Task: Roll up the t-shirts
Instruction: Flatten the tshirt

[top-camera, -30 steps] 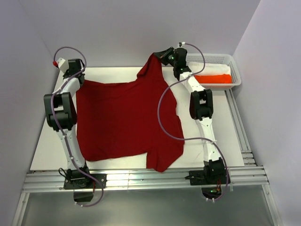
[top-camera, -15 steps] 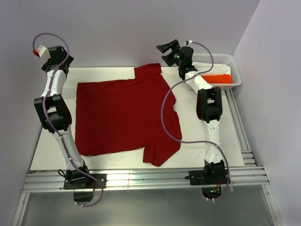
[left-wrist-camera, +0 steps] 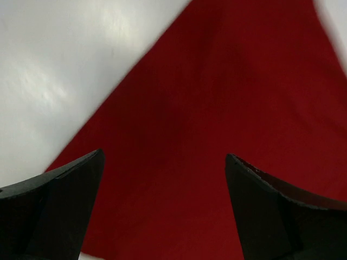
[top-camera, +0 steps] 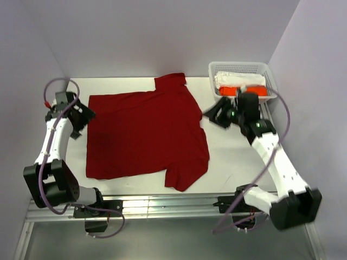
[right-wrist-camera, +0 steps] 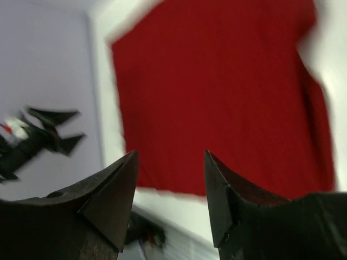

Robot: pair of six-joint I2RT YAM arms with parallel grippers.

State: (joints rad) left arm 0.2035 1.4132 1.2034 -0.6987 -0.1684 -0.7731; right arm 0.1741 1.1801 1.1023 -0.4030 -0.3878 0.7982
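Observation:
A dark red t-shirt [top-camera: 146, 132] lies spread flat on the white table [top-camera: 238, 157], one sleeve at the far edge and one at the near edge. My left gripper [top-camera: 80, 120] hangs at the shirt's left edge. In the left wrist view it [left-wrist-camera: 164, 154] is wide open over the red cloth [left-wrist-camera: 217, 108], holding nothing. My right gripper [top-camera: 212, 115] hovers just off the shirt's right edge. In the right wrist view it [right-wrist-camera: 170, 152] is open and empty, looking across the shirt [right-wrist-camera: 217, 92].
A white basket [top-camera: 241, 66] stands at the far right corner with a bright orange bundle [top-camera: 238, 91] and white cloth [top-camera: 233, 78] inside. Grey walls enclose the table on three sides. A metal rail [top-camera: 162, 208] runs along the near edge.
Both grippers let go of the shirt's far edge and opened. The shirt dropped flat. Both arms drew back from the far wall, the left to the shirt's left edge, the right to its right edge.

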